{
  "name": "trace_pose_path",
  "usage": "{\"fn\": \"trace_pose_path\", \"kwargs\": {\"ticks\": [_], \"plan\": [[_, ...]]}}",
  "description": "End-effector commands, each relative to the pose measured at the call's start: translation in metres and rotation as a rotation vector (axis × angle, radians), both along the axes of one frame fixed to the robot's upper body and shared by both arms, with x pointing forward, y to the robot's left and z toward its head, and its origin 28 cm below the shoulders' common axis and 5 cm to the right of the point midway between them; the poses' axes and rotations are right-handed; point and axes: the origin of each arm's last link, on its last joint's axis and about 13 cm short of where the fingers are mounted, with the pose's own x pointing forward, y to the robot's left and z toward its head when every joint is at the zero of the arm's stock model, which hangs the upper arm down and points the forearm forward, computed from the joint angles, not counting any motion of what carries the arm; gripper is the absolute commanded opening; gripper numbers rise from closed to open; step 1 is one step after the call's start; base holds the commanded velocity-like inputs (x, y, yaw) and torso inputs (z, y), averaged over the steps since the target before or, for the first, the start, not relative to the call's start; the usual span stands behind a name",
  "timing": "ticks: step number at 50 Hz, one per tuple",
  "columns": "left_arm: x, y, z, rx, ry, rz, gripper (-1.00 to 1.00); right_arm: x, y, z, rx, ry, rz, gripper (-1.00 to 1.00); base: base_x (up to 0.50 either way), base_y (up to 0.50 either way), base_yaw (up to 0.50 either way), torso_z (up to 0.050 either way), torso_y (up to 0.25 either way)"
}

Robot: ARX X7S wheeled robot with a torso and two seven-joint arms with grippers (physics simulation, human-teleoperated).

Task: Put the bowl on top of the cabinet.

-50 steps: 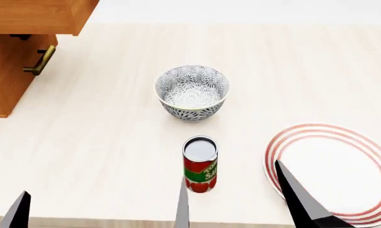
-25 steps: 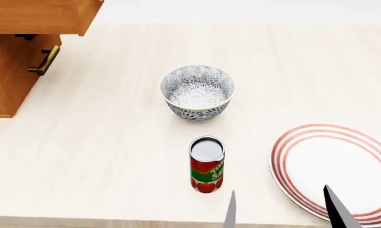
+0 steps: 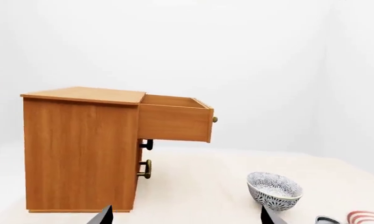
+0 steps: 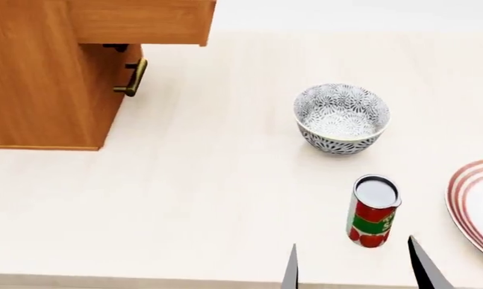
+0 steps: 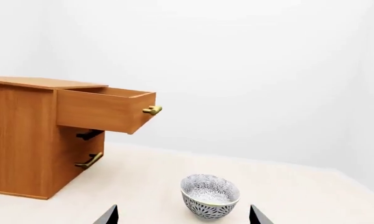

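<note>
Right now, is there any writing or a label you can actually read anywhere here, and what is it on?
"S": the one clear white letter on the green band of the red can, head view; the other letters on the label are cut off or too small to read.
The bowl, the cabinet and the plate: no text, only patterns.

On the desk (image 4: 185, 198), the cabinet (image 4: 41, 78) stands at the far left, its top drawer (image 4: 141, 21) pulled out toward the right. The bowl (image 4: 342, 118) sits upright to the right of the cabinet, well apart from it. The can (image 4: 373, 211) stands nearer the robot, just in front of the bowl. The plate (image 4: 473, 205) lies flat to the right of the can.
</note>
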Motion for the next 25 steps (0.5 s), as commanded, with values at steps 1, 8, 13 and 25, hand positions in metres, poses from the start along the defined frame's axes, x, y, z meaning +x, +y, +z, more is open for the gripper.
{"fn": "trace_pose_path", "kwargs": {"ticks": [1, 8, 13, 25], "plan": [[-0.0033, 0.0010, 0.0007, 0.001, -0.007, 0.003, 1.00, -0.0005, -0.0003, -0.0011, -0.004, 0.001, -0.004, 1.00, 0.00, 0.50, 0.00, 0.000, 0.000], [-0.0047, 0.0013, 0.0024, -0.001, -0.019, 0.002, 1.00, -0.0002, -0.0019, -0.0001, -0.010, -0.006, -0.007, 1.00, 0.00, 0.50, 0.00, 0.000, 0.000], [-0.0055, 0.0022, 0.0020, -0.004, -0.026, 0.012, 1.00, -0.0006, -0.0033, -0.0003, -0.010, -0.006, -0.015, 1.00, 0.00, 0.50, 0.00, 0.000, 0.000], [-0.0044, 0.0010, -0.0015, -0.006, -0.012, 0.010, 1.00, -0.0023, 0.0005, -0.0035, 0.000, 0.006, 0.004, 1.00, 0.00, 0.47, 0.00, 0.000, 0.000]]}}
